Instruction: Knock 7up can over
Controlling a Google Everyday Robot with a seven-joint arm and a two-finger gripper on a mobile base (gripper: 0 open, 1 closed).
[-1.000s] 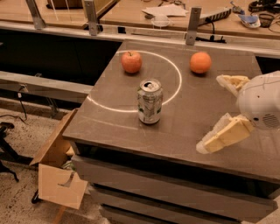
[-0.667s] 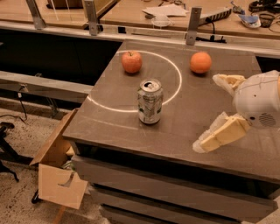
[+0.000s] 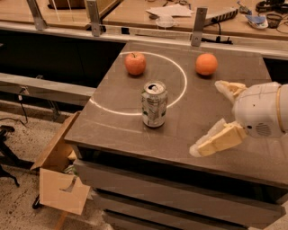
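Dim workshop surroundings frame a brown desk (image 3: 112,128) with drawer fronts below its near edge and a thin white ring (image 3: 182,74) drawn on its top.

At about 4 o'clock on the desk top, the gripper (image 3: 206,118) reaches in from the right edge of the view on a rounded white wrist housing (image 3: 258,110). Its two cream fingers (image 3: 220,140) are spread wide apart and hold nothing. One finger points toward 10 o'clock over the desk. The other slants down toward 8 o'clock, its tip near the front edge.

From the gripper, the 7up can (image 3: 154,104) lies at roughly 9 o'clock, apart from both fingers with bare desk between them. It stands upright near the middle of the desk, pull-tab top up, its base on the near arc of the white ring.

An orange (image 3: 206,64) sits at about 1 o'clock from the can, just outside the ring. A red apple (image 3: 135,63) sits at about 11 o'clock from the can, inside the ring near its far-left arc. Both fruits are well apart from the can and from each other.

Beyond the desk at 12 o'clock runs a lighter workbench (image 3: 135,13) with metal posts, papers and cables on it. At 7 o'clock, on the speckled floor (image 3: 18,148), an open cardboard box (image 3: 60,186) leans against the desk's left side.
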